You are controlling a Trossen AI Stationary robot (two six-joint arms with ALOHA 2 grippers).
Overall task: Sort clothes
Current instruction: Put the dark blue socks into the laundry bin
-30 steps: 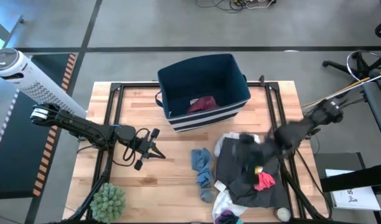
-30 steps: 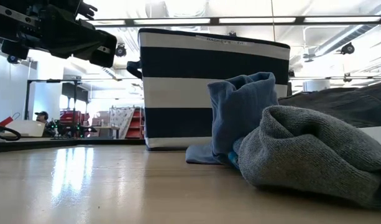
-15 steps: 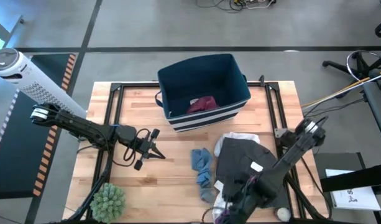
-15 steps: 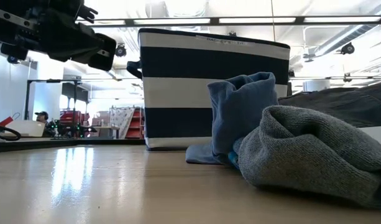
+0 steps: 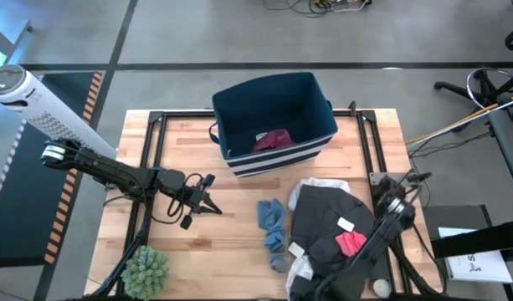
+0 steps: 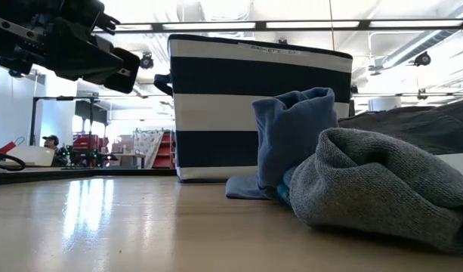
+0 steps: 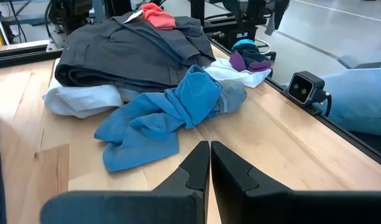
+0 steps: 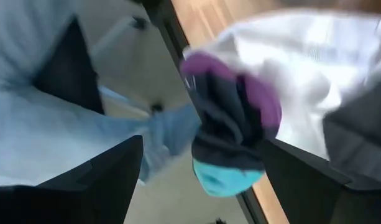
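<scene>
The right end effector (image 8: 199, 180), fingers spread and grasping nothing, hangs over a small purple-and-teal fabric bundle (image 8: 234, 134) at the wooden worktop (image 5: 231, 234) edge; a misjudged pinch could knock it off. The left end effector (image 7: 209, 163) is clenched, idle.

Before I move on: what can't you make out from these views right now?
- Right gripper: cut off by the high view's bottom edge. Its wrist view does not settle whether it touches the purple-and-teal garment.
- Bin contents: hidden by its striped wall in the low view.
- White garment: mostly under the dark grey garment, high view.
</scene>
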